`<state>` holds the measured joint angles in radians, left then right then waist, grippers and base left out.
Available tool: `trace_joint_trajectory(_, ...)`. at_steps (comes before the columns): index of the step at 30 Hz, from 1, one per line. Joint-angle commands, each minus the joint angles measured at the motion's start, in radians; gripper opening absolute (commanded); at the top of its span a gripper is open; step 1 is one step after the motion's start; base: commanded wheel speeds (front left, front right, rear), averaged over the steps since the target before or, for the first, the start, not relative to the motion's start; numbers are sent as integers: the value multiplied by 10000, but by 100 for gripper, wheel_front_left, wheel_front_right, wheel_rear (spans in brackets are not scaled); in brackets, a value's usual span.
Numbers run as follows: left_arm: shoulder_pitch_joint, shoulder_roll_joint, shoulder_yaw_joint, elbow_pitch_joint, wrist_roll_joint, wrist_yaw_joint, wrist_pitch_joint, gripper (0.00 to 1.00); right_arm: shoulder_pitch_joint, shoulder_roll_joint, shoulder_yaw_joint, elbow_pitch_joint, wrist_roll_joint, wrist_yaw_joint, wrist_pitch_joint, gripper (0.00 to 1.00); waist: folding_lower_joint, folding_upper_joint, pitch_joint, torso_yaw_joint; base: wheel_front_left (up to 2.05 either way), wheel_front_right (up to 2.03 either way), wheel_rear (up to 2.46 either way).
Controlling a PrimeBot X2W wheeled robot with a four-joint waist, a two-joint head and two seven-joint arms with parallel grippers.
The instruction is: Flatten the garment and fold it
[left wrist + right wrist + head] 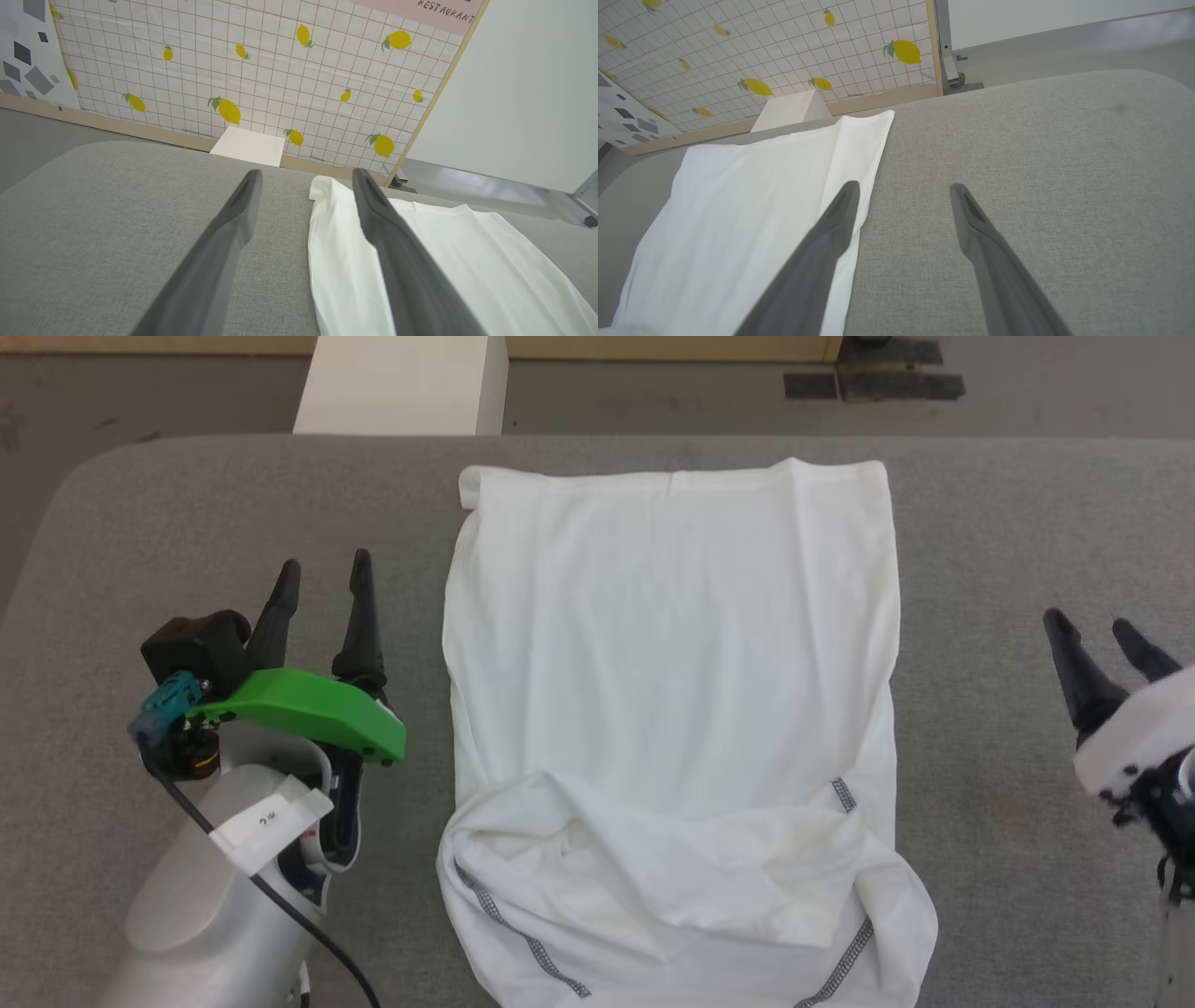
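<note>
A staged test room, such as a robotics lab, was suggested rather than a lived-in home. A grey cloth-covered table point(140, 523) was set on a bare grey floor point(653, 392). Behind it, a wood-framed printed backdrop point(280, 70) of grid tiles and lemons was stood, with "RESTAURANT" lettered on a pink strip point(446, 11). A plain white box point(401, 383) and a bare white wall point(528, 93) were seen beside it.

Head camera looks steeply down on the grey table point(140, 504). Both wrist cameras skim low along it toward the lemon-print wall point(280, 70), sharing the garment point(672, 644) and white box point(401, 383).
</note>
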<state>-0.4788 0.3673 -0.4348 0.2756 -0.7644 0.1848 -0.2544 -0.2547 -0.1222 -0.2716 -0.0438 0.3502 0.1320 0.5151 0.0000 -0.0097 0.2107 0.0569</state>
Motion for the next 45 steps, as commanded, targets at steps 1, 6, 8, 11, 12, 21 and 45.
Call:
trace_joint_trajectory(1, 2, -120, 37, -186, 213, 43, -71, 100, -646, -204, 89, 152, -161, -13, 280, 100, 0, 95, 879, 209, 0, 0, 0)
trace_joint_trajectory(6, -317, -424, 187, -703, 596, -24, -72, 100, -2791, -1028, 612, 960, -649, -13, 1481, 100, 0, 95, 1929, 661, 0, 0, 0)
trace_joint_trajectory(8, -459, -577, 249, -856, 736, -43, -72, 100, -3722, -1335, 784, 1401, -843, -13, 1884, 100, 0, 95, 2323, 887, 0, 0, 0)
trace_joint_trajectory(11, -640, -834, 333, -1067, 933, -56, -73, 100, -5094, -1656, 1010, 2147, -1150, -13, 2521, 100, 0, 95, 2911, 1258, 0, 0, 0)
trace_joint_trajectory(12, -696, -901, 337, -1122, 998, -66, -73, 100, -5459, -1759, 1086, 2356, -1279, -13, 2710, 100, 0, 95, 3075, 1367, 0, 0, 0)
trace_joint_trajectory(21, -1059, -1487, 497, -1443, 1448, -276, -73, 100, -8161, -2580, 1856, 3975, -2435, -13, 4343, 100, 0, 95, 4500, 2257, 0, 0, 0)
trace_joint_trajectory(45, -1100, -2155, 1134, -882, 2096, -813, -74, 100, -8540, -3430, 2817, 4019, -2236, -13, 7044, 0, 0, 95, 4893, 2316, 0, 0, 0)
